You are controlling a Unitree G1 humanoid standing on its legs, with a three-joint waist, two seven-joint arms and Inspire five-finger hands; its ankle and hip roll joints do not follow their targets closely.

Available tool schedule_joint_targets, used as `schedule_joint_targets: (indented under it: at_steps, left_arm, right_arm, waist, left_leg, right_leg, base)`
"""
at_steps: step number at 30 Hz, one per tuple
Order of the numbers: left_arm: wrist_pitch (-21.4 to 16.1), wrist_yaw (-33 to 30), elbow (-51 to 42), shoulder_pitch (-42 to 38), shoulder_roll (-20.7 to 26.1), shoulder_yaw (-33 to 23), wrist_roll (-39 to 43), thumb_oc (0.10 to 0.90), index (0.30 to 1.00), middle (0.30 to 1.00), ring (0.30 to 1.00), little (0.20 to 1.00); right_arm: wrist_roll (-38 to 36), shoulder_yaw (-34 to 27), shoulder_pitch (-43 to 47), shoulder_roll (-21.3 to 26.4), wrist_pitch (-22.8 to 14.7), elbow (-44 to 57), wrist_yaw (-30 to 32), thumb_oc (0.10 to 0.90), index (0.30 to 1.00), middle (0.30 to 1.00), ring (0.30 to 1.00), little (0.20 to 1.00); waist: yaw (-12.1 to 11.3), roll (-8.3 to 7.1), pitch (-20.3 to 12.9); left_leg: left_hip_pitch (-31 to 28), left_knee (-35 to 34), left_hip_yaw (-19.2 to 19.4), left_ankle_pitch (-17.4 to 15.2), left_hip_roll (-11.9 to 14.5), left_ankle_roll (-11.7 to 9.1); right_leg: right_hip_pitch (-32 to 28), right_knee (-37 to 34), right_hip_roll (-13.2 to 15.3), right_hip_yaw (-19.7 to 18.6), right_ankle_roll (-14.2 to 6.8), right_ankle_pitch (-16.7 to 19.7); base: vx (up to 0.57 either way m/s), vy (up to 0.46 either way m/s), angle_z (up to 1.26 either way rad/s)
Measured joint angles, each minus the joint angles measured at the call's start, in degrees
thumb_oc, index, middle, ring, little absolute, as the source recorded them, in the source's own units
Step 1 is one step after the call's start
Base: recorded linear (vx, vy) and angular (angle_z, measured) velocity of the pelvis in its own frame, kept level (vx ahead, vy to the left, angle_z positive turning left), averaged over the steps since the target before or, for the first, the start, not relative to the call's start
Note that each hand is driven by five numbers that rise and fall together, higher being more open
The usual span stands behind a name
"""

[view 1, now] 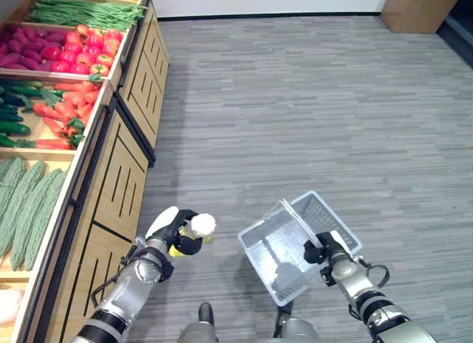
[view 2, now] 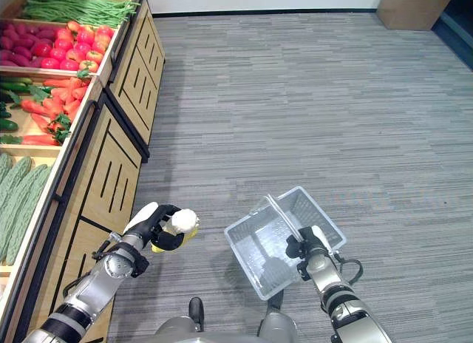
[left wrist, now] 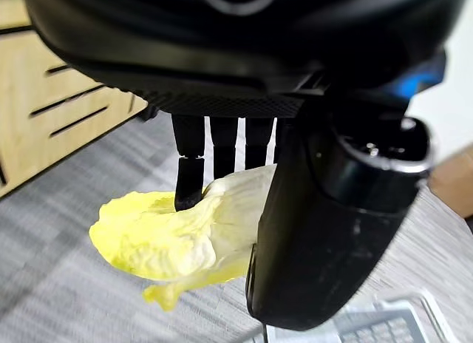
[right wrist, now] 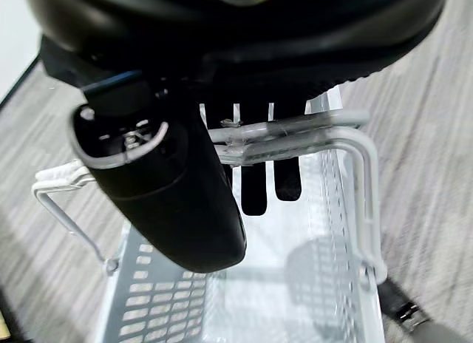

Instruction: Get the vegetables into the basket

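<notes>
Left robot hand (view 1: 179,236): fingers and thumb curled round a cabbage (left wrist: 174,236), pale yellow-white and leafy; held in the air over the floor (view 1: 295,99), beside the stand (view 1: 111,180).

Right robot hand (view 1: 325,250): fingers closed round the handle (right wrist: 295,132) of the basket (view 1: 292,280); basket hung above the floor at the robot's right front.

Cabbage, place: in the left hand, level with the basket's left rim but apart from it; a strip of bare floor showed between the two.

Basket, contents: looked empty as far as both eye views and the right wrist view showed; mesh bottom bare.

Stand, stock: round yellow produce at the far end, then green beans, red peppers (view 1: 92,51), carrots (view 1: 63,110), cucumbers (view 1: 13,110), bitter gourds (view 1: 26,202) and a pale white vegetable nearest; all lay in their bins.

Progress, judged: one vegetable picked and in transit, none dropped yet. Left to do: carry the cabbage over the rim, release it, then return for more.

Edges: the basket's near-left rim faced the cabbage; the handle crossed the opening at the right hand's side, so the left half of the mouth looked the freer entry.

Room: wide open floor to the right and ahead; the stand's wooden front stood close on the left, limiting the left arm's swing that way.
</notes>
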State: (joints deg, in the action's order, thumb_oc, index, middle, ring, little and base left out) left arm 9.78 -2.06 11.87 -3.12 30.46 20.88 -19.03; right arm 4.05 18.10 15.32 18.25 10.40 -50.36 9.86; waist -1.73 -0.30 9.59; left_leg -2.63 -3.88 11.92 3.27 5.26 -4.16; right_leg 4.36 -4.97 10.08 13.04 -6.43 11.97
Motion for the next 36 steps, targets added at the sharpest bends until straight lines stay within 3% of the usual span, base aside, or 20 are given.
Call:
schedule_joint_targets:
  at_steps: [5, 11, 14, 19, 24, 36]
  left_arm:
    - [0.05, 1.04, 0.26, -2.97, -0.02, 2.5, -4.8, 0.4, 0.3, 0.3, 0.3, 0.3]
    - [-0.27, 3.07, 4.55, -8.33, -1.48, 10.3, -11.7, 0.4, 0.3, 0.3, 0.3, 0.3]
    - [-0.51, 4.24, 9.91, -9.12, -4.28, 12.53, -14.93, 0.4, 0.3, 0.3, 0.3, 0.3]
    - [-0.93, 5.06, 16.2, -9.74, -7.69, 14.58, -17.92, 0.4, 0.3, 0.3, 0.3, 0.3]
    - [-0.95, 4.75, 27.59, -11.57, -13.44, 15.66, -20.98, 0.4, 0.3, 0.3, 0.3, 0.3]
    - [-1.01, 6.35, 24.98, -15.4, -12.85, 19.05, -24.47, 0.4, 0.3, 0.3, 0.3, 0.3]
  right_arm:
    - [0.11, 2.97, -0.04, -2.63, 0.58, 3.28, -1.45, 0.4, 0.3, 0.3, 0.3, 0.3]
    - [0.15, 8.79, -0.21, -3.26, 0.67, 8.96, -3.55, 0.4, 0.3, 0.3, 0.3, 0.3]
    - [0.21, 11.53, -1.49, -2.29, 0.82, 14.04, -5.16, 0.4, 0.3, 0.3, 0.3, 0.3]
    - [0.0, 12.37, -2.57, -1.25, 0.95, 18.29, -6.08, 0.4, 0.3, 0.3, 0.3, 0.3]
    - [-2.81, 15.22, -4.13, 0.61, 1.32, 29.34, -7.82, 0.4, 0.3, 0.3, 0.3, 0.3]
    - [-13.7, 16.71, -4.92, 4.35, 1.75, 33.51, -9.18, 0.4, 0.3, 0.3, 0.3, 0.3]
  waist:
    - [0.68, 0.12, -0.09]
    - [2.55, 1.23, -1.57]
    - [4.29, 1.76, -2.2]
    - [4.5, 2.08, -2.47]
    - [6.16, 2.54, -2.77]
    - [7.26, 2.9, -3.05]
  left_leg:
    - [-0.85, -0.14, 0.98, 0.09, 0.47, -0.15]
    - [-1.49, -0.83, 2.5, 0.24, 0.76, -0.39]
    - [-1.77, -1.1, 3.2, 0.23, 0.83, -0.38]
    - [-2.09, -1.13, 4.47, 0.17, 1.2, -0.36]
    - [-2.09, -1.13, 5.61, 0.15, 1.64, -0.4]
    - [-2.17, -1.14, 7.07, 0.15, 1.92, -0.42]
  right_leg:
    - [-0.12, 0.0, -0.57, -0.53, 0.18, -0.09]
    - [0.46, -0.01, -1.19, -1.87, 0.23, -0.2]
    - [0.74, -0.01, -1.41, -2.63, 0.31, -0.14]
    - [1.29, -0.03, -2.0, -3.7, 0.52, -0.28]
    - [1.96, -0.02, -2.62, -4.52, 1.14, -0.73]
    - [2.82, 0.0, -3.17, -5.86, 1.38, -0.4]
  base:
    - [0.02, -0.045, -0.09]
    - [0.01, -0.031, -0.14]
    - [0.01, -0.018, -0.14]
    - [0.0, -0.013, -0.13]
    - [0.0, -0.015, -0.12]
    - [-0.01, -0.009, -0.06]
